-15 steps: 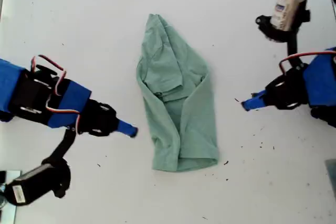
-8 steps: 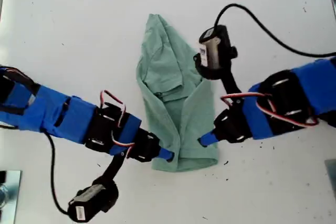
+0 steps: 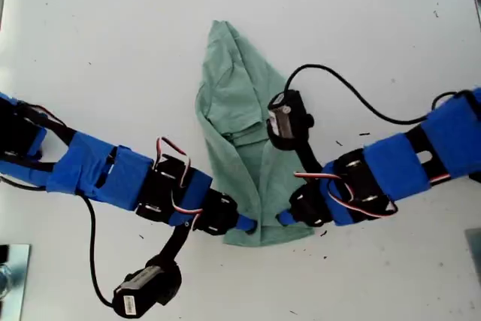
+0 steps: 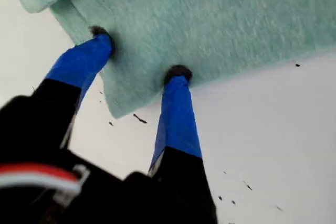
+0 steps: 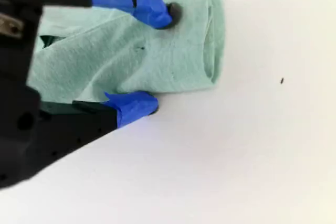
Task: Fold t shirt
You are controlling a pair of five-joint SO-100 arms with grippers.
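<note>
Hem-grasp step: my first end effector (image 4: pixel 140 52) and my second end effector (image 5: pixel 160 60), jaws apart, straddle the pale sage-green soft fabric t shirt (image 3: pixel 252 133) at the exterior view's lower centre. Next they need to pinch and lift together.

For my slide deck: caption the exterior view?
Two blue arms meet at the near hem of a half-folded t shirt on a white table.

White speckled tabletop (image 3: pixel 113 35), evenly lit.

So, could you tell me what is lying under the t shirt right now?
The white table shows all around the t shirt. Whatever lies beneath the cloth is covered; both hands meet its bottom hem.
</note>
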